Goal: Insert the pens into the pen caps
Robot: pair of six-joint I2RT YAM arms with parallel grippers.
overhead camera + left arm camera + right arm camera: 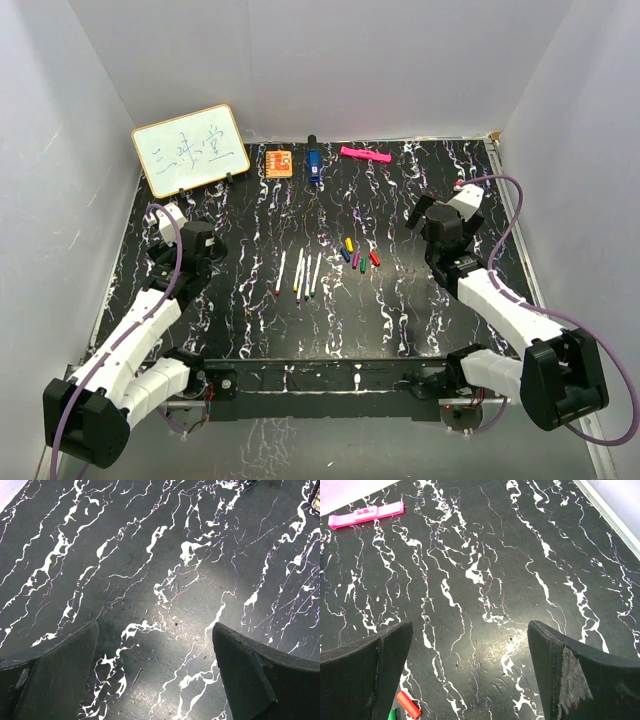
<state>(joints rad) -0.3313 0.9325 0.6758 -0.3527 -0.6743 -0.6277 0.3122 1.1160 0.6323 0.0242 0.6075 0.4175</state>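
1. My left pincer [155, 626] hovers over a bare patch of the black, white-veined surface [165, 555]. Its two fingers stand wide apart with nothing between them.
2. My right pincer [470, 624] is spread just as wide and is empty, hanging above the right side of the surface.
3. The pens [298, 273] lie near the middle of the surface in a loose row, side by side and roughly parallel, barrels running front to back. Neither pincer touches them.
4. The pen caps [355, 258] sit loose in a small cluster just to the right of the pens, between them and my right pincer. From the top view I make out yellow, blue, purple, green and red.
5. In the right wrist view the red cap [408, 705] lies at the bottom edge, just beside the left-hand finger. A sliver of the green cap [393, 714] shows next to it.
6. Along the back of the surface a whiteboard [190, 150] with writing stands propped at the left. To its right come an orange block [279, 162], a blue object [314, 165] and a flat pink bar [365, 154], all well apart from the pens and caps.
7. My left pincer sits well to the left of the pens.
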